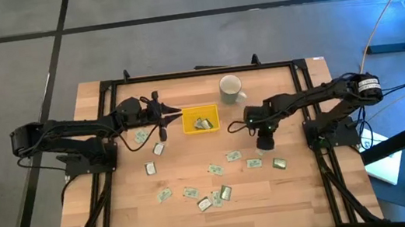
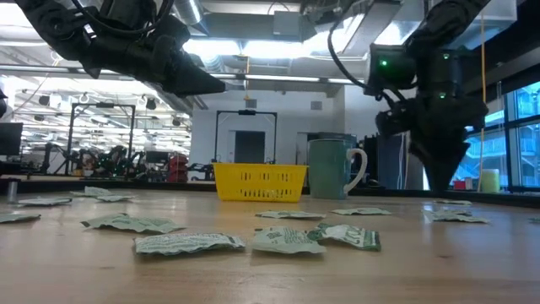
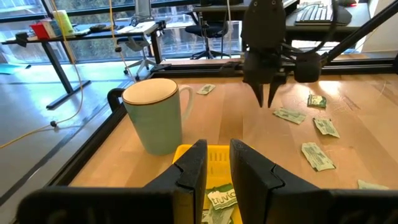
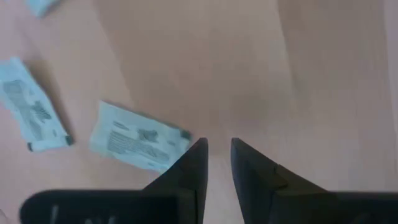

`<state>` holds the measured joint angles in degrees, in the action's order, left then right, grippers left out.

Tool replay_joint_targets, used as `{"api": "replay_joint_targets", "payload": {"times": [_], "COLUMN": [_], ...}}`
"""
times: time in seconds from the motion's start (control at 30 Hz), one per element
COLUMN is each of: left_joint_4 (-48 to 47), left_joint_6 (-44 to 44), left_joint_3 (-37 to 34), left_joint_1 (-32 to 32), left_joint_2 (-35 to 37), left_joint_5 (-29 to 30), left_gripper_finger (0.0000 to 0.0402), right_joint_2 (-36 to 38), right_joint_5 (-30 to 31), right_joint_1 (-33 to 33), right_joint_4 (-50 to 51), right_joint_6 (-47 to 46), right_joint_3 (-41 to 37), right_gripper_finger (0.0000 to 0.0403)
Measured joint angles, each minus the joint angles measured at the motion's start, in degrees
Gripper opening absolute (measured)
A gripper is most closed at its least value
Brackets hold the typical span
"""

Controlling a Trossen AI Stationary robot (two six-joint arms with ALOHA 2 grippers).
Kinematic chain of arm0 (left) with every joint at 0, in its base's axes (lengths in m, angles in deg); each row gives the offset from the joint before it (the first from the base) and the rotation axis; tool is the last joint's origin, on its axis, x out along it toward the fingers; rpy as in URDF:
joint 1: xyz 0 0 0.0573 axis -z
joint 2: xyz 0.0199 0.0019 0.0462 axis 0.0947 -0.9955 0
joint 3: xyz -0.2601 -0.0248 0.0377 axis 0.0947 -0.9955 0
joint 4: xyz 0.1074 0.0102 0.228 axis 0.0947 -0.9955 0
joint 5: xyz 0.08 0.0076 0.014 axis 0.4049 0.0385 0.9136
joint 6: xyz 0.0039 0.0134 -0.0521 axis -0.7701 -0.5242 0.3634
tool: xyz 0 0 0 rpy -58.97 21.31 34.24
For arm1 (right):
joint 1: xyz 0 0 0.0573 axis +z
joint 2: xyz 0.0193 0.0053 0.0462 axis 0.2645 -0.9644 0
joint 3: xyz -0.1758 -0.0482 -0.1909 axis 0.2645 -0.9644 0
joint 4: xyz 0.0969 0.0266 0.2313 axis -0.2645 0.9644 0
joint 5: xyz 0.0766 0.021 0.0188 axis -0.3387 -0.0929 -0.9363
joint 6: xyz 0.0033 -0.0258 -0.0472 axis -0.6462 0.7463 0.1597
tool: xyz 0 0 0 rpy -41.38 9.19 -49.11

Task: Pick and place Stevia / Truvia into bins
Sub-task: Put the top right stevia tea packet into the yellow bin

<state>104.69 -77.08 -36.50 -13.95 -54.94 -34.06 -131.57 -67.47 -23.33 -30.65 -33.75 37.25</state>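
Left gripper (image 1: 178, 116) hovers at the yellow tray's (image 1: 189, 129) left rim, jaws a narrow slit apart, empty. Tray sits mid-back of the worktop (image 1: 130, 217), a few sachets inside; pale green mug (image 1: 230, 88) just beside its back right corner. Loose Stevia sachets (image 1: 233, 156) scatter across the centre and front, bare wood around them. Right gripper (image 1: 266, 146) points down over the worktop near a sachet, jaws slightly parted, holding nothing.

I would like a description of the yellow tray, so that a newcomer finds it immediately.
On the wooden table, look to the far edge, where a pale green mug stands. Just beside it, toward the left gripper, sits the yellow tray holding a few sachets. It is the only bright yellow thing there.
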Motion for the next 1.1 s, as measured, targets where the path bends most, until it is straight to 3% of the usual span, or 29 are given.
{"api": "replay_joint_targets", "payload": {"times": [0.3, 0.5, 0.77, 1.1], "left_joint_4": [0.0, 0.0, 0.0, 0.0], "left_joint_6": [0.0, 0.0, 0.0, 0.0], "left_joint_3": [0.0, 0.0, 0.0, 0.0], "left_joint_1": [0.0, 0.0, 0.0, 0.0], "left_joint_2": [0.0, 0.0, 0.0, 0.0], "left_joint_5": [0.0, 0.0, 0.0, 0.0], "left_gripper_finger": [0.0065, 0.0065, 0.0065, 0.0065], "right_joint_2": [0.2, 2.5, 6.9, 5.4], "right_joint_5": [0.9, 11.8, 14.0, 14.2], "right_joint_1": [0.0, -2.9, -14.7, -30.0], "right_joint_4": [3.4, 6.1, 6.8, 3.6], "right_joint_6": [-4.0, -7.5, -6.4, -2.6], "right_joint_3": [0.0, 0.0, 0.0, 0.0], "right_gripper_finger": [0.0073, 0.0073, 0.0073, 0.0073]}}
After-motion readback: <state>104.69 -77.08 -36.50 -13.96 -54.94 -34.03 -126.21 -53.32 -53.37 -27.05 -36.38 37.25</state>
